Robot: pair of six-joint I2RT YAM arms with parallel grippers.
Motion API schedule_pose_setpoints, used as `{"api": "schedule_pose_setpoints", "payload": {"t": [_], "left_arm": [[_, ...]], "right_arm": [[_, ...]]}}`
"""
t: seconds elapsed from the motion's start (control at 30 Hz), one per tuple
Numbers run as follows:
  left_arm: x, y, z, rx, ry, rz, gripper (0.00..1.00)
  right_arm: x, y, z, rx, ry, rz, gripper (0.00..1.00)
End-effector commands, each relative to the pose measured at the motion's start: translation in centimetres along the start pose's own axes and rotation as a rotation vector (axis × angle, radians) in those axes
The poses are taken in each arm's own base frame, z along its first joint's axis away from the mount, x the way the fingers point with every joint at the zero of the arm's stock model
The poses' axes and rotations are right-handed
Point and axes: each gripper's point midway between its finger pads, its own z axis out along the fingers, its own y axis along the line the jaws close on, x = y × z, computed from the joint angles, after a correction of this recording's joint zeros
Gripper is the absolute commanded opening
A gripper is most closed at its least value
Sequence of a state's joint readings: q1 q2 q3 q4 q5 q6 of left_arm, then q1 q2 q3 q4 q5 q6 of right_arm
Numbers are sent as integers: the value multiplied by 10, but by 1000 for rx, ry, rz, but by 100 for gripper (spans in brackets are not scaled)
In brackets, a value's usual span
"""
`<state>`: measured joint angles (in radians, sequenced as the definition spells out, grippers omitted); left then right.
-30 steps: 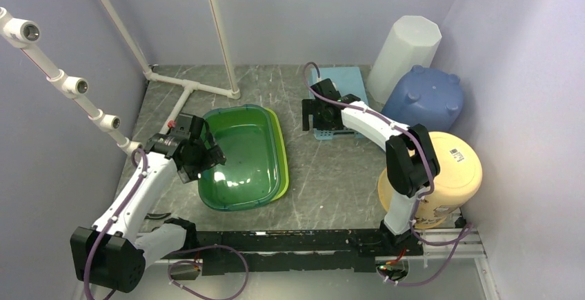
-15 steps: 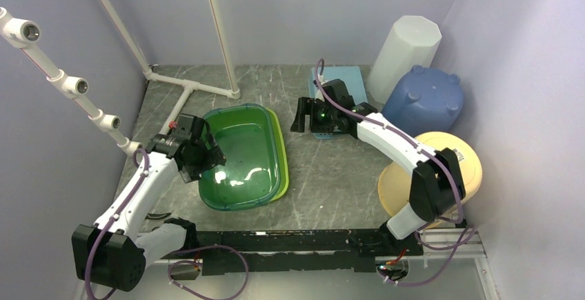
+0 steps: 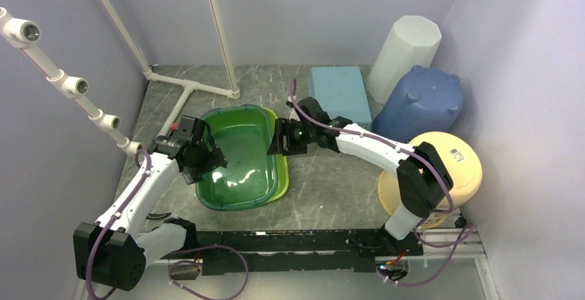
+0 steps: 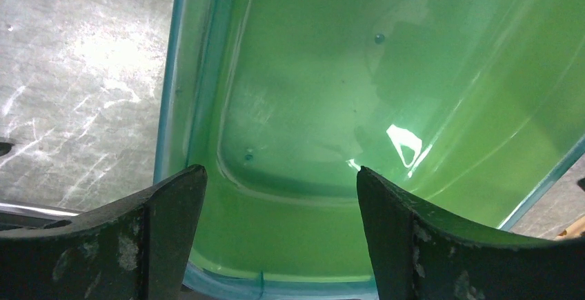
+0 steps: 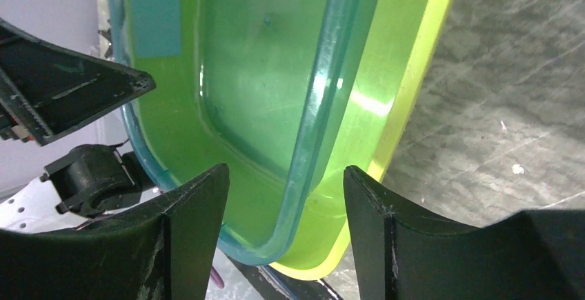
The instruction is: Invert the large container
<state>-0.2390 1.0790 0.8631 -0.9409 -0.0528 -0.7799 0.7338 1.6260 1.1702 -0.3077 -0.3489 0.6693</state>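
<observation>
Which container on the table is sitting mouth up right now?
The clear green tub, centre-left: its hollow faces up. The blue tub, white bin and cream bucket all show only closed ends.

No legible text, brand or number anywhere. Only marking: small white barcode-style sticker [image 3: 457, 154] on the cream tub [image 3: 441, 176] at right, print too small to read.

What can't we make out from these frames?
Yellow-green piece under the green tub: top and right wrist views show only an edge; tub covers the rest. Lid or second tub, unclear.
Cream bucket label: top view, too small to read; right arm hides the bucket's side.
Tub's near rim: left wrist view, cut by fingers and bottom edge.
</observation>
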Motion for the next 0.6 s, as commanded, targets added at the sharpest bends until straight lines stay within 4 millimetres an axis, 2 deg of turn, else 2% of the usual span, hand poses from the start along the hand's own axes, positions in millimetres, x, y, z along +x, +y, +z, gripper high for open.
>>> {"api": "schedule_pose_setpoints", "payload": {"t": [0.0, 0.23, 0.43, 0.57], "left_arm": [[2, -2, 2, 17, 8, -7, 85], [3, -4, 3, 27, 10, -11, 84], [2, -5, 1, 33, 10, -8, 84], [1, -5, -2, 39, 2, -7, 84]], "right_arm": [[3, 4, 10, -36, -1, 46, 64], [15, 9, 23, -70, 51, 61, 61], [23, -1, 37, -42, 77, 127, 50], [27, 2, 45, -62, 93, 146, 44]]}}
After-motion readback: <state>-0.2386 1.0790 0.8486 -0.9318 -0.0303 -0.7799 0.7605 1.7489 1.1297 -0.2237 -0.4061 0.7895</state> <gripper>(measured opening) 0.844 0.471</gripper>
